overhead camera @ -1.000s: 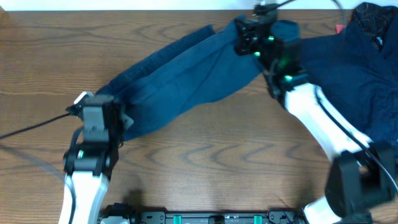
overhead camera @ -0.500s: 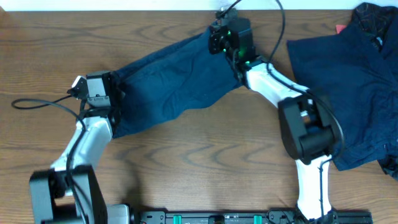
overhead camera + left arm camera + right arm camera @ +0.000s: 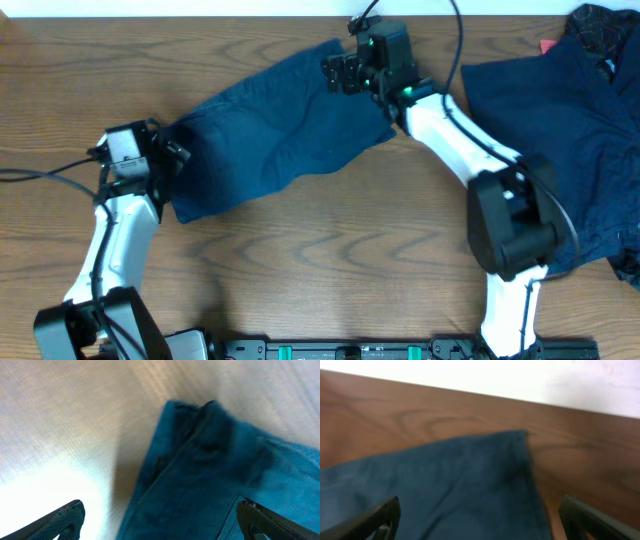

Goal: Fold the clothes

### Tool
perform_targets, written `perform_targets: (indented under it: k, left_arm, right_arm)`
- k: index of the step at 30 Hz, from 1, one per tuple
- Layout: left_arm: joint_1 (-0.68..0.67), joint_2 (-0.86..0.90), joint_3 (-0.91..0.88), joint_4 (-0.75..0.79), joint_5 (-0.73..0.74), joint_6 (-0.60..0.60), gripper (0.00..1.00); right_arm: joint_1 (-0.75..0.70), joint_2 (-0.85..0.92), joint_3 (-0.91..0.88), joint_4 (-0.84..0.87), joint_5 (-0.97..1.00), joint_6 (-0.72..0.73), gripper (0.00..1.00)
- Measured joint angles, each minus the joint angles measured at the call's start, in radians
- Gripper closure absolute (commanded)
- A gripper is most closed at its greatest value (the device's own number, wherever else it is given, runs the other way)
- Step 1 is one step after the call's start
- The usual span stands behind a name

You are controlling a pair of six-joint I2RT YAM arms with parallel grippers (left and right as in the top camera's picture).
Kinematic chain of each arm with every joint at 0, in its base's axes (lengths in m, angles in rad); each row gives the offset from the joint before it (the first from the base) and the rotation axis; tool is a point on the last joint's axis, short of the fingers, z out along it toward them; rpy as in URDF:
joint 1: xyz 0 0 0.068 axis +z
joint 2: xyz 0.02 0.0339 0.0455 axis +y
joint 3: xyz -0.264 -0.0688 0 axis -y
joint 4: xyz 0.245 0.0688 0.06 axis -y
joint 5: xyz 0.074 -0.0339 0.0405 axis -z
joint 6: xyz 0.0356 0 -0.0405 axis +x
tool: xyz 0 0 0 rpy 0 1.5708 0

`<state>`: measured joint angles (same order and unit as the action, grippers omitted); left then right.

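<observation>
— Where's the cloth they're meant to fold?

— One navy garment (image 3: 280, 140) lies on the wooden table (image 3: 350, 260), left of centre. Its length runs from about eight o'clock up toward one o'clock. It's mostly flat, with a few soft creases. The rest of the clothes sit in a navy heap (image 3: 565, 130) on the three o'clock side and reach the table's edge. There's bare wood between the heap and the flat piece.

— And the arms?

— The left gripper (image 3: 168, 158) is at the garment's eight o'clock end, right over the edge of the cloth. Its wrist camera shows both fingers standing wide apart. A seamed, bunched corner of the garment lies ahead of them on the wood. Nothing is pinched, though I can't tell whether the tips touch the cloth.

— The right one?

— The right gripper (image 3: 338, 74) is at the garment's twelve o'clock corner, near the far edge of the table. Its fingers are spread wide too. The wrist view shows that corner lying flat in front of them, and it isn't gripped.

— Anything else on the table?

— A black cable (image 3: 40, 172) trails from the left arm toward nine o'clock. A small red scrap (image 3: 546, 44) shows at the heap's eleven o'clock edge, but it's too small to say what it is.
</observation>
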<state>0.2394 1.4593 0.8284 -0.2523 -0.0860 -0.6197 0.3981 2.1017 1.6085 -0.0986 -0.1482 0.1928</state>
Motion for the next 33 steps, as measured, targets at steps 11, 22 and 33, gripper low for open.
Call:
perform_targets:
  k: [11,22,33]
  left_arm:
    - [0.027,0.174,0.004,0.008,0.161,0.079,0.02]
    - [0.035,0.272,0.040,-0.003,0.315,0.130,0.94]
    - [0.032,0.016,0.089,-0.410,0.358,0.177,0.94]
  right_arm:
    - [0.056,-0.027,0.018,-0.296,-0.097,0.000,0.01]
    - [0.064,-0.027,0.018,-0.325,-0.088,-0.035,0.62]
    - [0.082,-0.027,0.018,-0.344,-0.091,-0.107,0.99]
